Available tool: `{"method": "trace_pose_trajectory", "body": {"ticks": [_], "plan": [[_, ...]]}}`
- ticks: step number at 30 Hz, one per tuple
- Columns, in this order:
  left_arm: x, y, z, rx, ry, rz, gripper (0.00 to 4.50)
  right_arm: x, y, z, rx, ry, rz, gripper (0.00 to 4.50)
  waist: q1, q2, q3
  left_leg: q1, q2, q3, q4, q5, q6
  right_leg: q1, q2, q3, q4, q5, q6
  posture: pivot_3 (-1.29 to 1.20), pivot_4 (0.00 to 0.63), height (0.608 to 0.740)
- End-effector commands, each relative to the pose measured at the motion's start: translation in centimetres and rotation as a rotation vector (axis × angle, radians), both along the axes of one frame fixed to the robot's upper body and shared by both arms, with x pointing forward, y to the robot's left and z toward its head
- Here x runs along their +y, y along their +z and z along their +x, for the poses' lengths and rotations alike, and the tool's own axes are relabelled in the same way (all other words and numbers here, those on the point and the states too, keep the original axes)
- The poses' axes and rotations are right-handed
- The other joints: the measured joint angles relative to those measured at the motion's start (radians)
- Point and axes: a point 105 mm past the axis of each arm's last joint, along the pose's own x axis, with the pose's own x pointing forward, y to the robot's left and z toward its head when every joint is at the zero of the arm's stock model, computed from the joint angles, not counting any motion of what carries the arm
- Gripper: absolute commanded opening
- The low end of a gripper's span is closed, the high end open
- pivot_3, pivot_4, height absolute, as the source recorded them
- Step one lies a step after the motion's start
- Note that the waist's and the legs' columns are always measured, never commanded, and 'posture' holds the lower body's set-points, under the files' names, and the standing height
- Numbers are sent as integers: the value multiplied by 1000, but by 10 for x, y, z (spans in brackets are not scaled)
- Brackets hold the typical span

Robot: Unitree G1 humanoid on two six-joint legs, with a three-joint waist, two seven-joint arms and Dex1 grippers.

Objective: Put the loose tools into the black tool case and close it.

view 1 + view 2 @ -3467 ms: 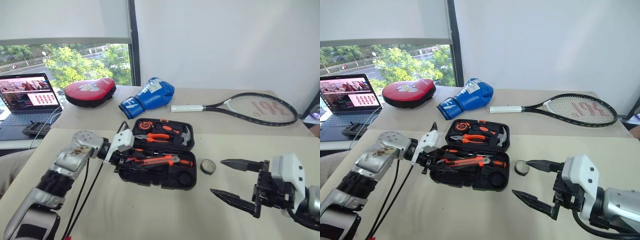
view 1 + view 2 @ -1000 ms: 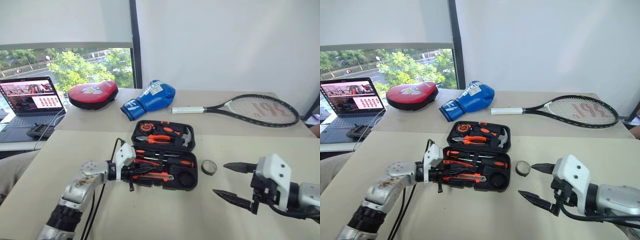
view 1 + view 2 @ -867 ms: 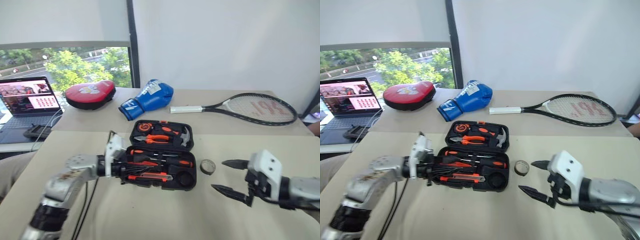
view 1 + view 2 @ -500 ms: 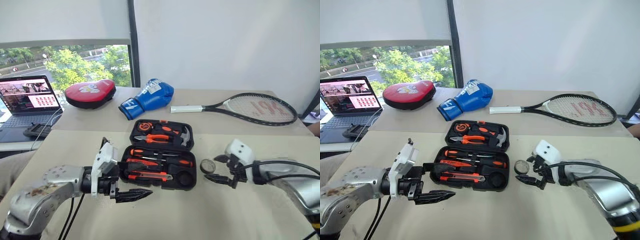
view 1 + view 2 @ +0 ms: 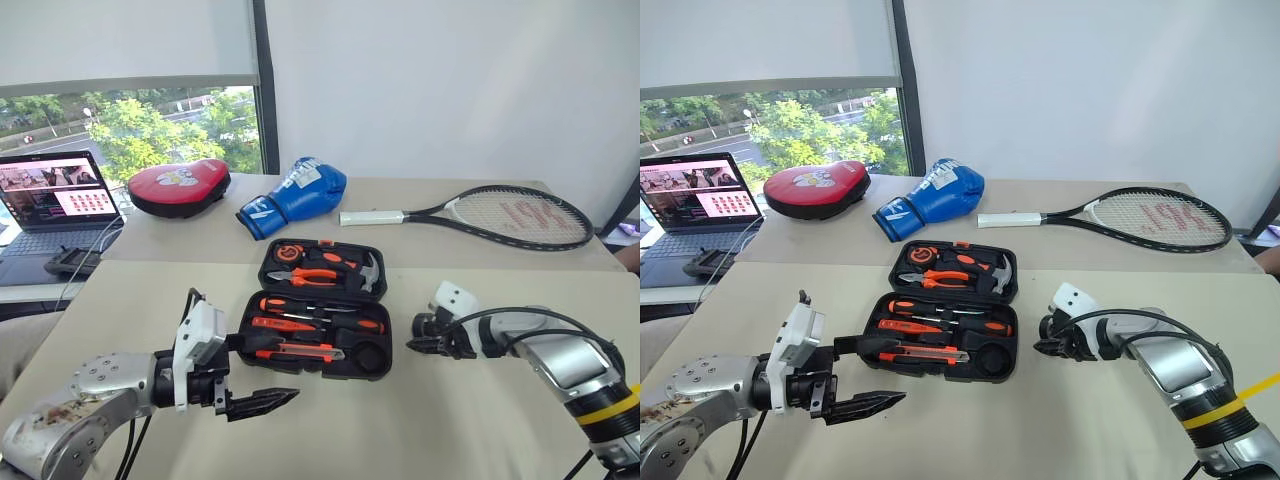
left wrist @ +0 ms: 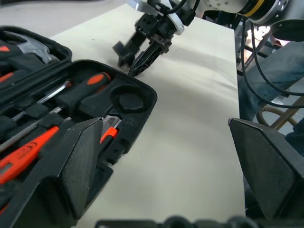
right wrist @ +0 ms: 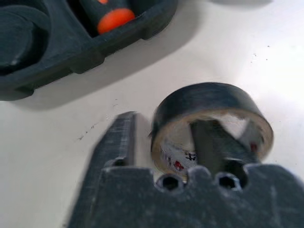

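Right claw (image 7: 161, 142) pinches the wall of the tape roll (image 7: 209, 111), 1 finger inside, beside the open case (image 5: 316, 322). Left claw (image 5: 247, 375) gapes wide.

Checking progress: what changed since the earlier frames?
The left gripper let go of the utility knife, now lying in the black tool case, and drew back, open. The right gripper reached the tape roll and closed on its wall. Case lid still open; racket unmoved.

The open black tool case (image 5: 945, 322) lies between two grippers: left gripper (image 5: 865, 378) spread wide, right gripper (image 5: 1048, 336) just beside it.
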Motion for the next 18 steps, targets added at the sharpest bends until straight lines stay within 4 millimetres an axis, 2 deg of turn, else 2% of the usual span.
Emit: {"method": "trace_pose_trajectory", "body": {"ticks": [1, 2, 3, 6, 10, 12, 14, 18], "plan": [[8, 0, 2, -33, 26, 14, 4500, 4, 23, 1, -75, 52, 17, 510, -1, 0, 0, 0, 0, 0, 0, 0, 0, 0, 0, 0, 0, 0, 0, 0, 150, 740], [9, -1, 3, -33, 31, 14, 4500, 4, 27, 1, -84, 54, 26, 137, -1, 0, 0, 0, 0, 0, 0, 0, 0, 0, 0, 0, 0, 0, 0, 0, 150, 740], [9, -1, 3, -35, 35, 13, 4500, 5, 31, 0, -91, 63, 31, 46, -1, 0, 0, 0, 0, 0, 0, 0, 0, 0, 0, 0, 0, 0, 0, 0, 150, 740], [11, -4, 4, -34, 52, 21, 4500, 15, 45, -12, -94, 133, 50, 46, -1, 0, 0, 0, 0, 0, 0, 0, 0, 0, 0, 0, 0, 0, 0, 0, 150, 740], [12, -7, 4, -31, 68, 34, 4500, 41, 64, -35, -43, 269, 103, 46, -1, 1, 0, 0, 1, 0, -1, 0, 0, -2, -1, 0, 0, 0, 0, 0, 150, 740], [10, -8, 3, -30, 67, 41, 4500, 59, 61, -46, 6, 339, 79, 46, -3, 1, 0, 0, 1, 0, -1, 0, 0, -2, -2, 0, 0, 0, -1, 0, 150, 740], [8, -8, 3, -30, 67, 44, 4500, 72, 56, -48, 23, 366, 57, 46, -3, 0, 0, 0, 1, 0, -1, -1, 1, -3, -3, 0, 0, 1, -1, 0, 150, 740], [6, -6, 3, -32, 68, 49, 4500, 85, 38, -50, 65, 382, 6, 46, 0, 0, 1, -1, 1, 0, -1, 0, 0, -4, -4, 0, 1, 1, -2, 0, 150, 740]]}}
